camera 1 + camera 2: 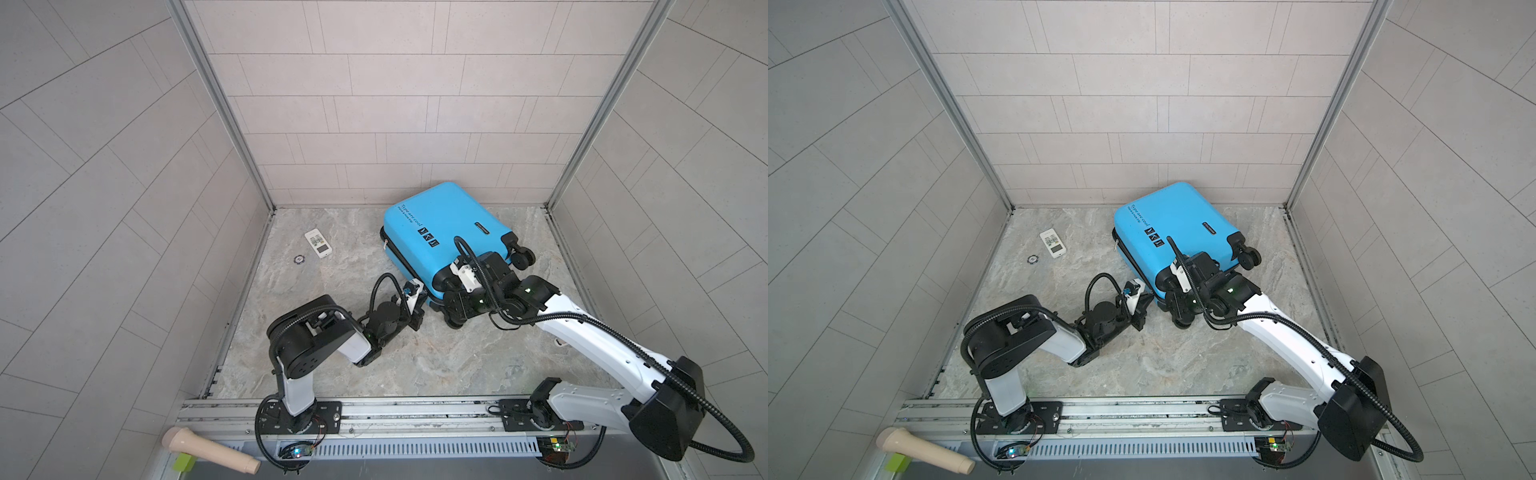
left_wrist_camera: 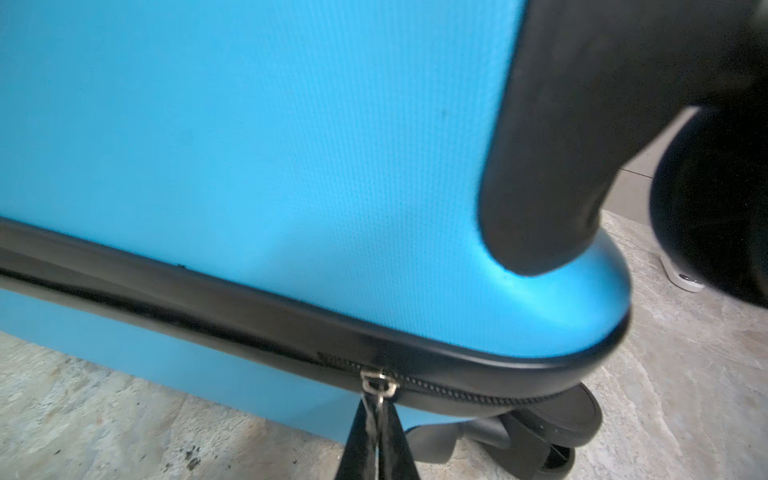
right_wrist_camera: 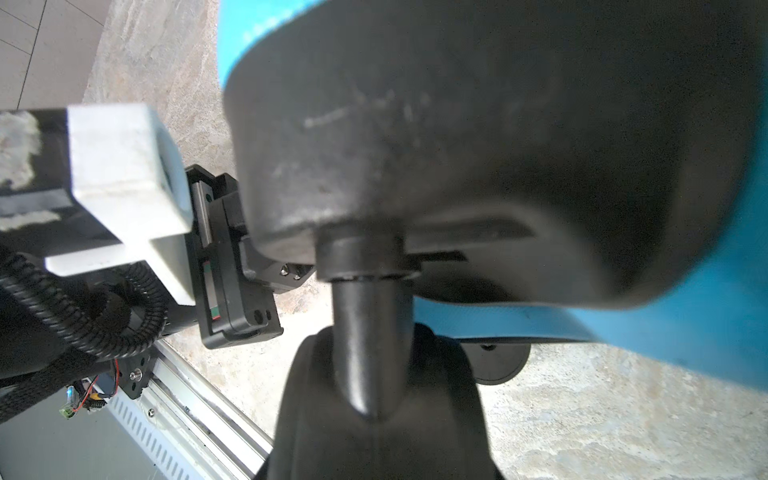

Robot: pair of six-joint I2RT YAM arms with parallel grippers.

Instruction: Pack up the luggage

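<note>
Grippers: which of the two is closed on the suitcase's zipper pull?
The left gripper: its fingers pinch the zipper pull on the luggage. The right gripper sits at the wheeled corner instead, away from the zipper pull.

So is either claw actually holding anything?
The left gripper pinches the zipper pull of the luggage. Whether the right gripper holds anything cannot be told.

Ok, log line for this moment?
left pincer shut on zipper pull | right pincer at luggage wheel corner, grip unclear | luggage lying flat
</note>
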